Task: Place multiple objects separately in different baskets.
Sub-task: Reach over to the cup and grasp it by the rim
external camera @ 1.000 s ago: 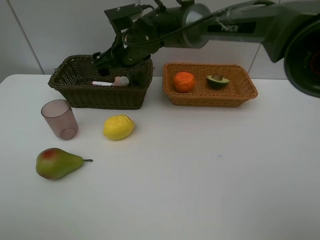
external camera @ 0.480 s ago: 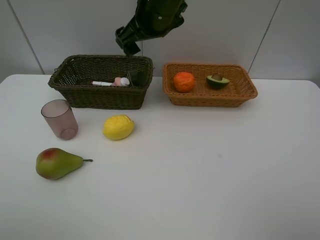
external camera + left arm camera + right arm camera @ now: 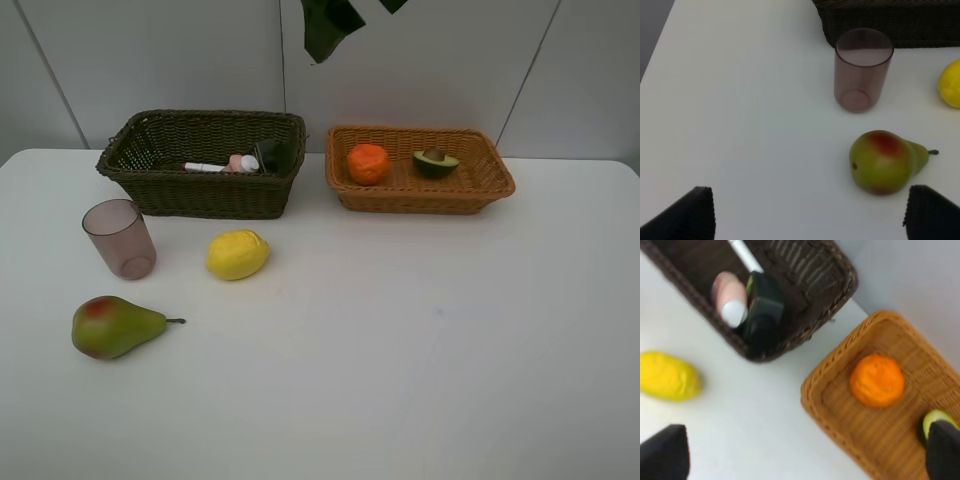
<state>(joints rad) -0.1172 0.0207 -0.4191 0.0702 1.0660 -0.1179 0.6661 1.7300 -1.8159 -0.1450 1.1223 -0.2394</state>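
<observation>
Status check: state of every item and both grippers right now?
Cup: upright, empty, on table.
Lemon: loose on table.
Pear: on its side on table.
Orange: in tan basket.
Avocado half: in tan basket, pit showing.
Marker: lying in dark basket.
Pink bottle: lying in dark basket.
Dark bottle: in dark basket, beside pink bottle.
Left gripper: open, empty.
Right gripper: open, empty.

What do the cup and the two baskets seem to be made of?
The cup: probably plastic, translucent pinkish and smooth; its base shows through the wall. The dark brown basket and the orange-tan basket: woven wicker or an imitation of it, matte; the interlaced strands are visible.
</observation>
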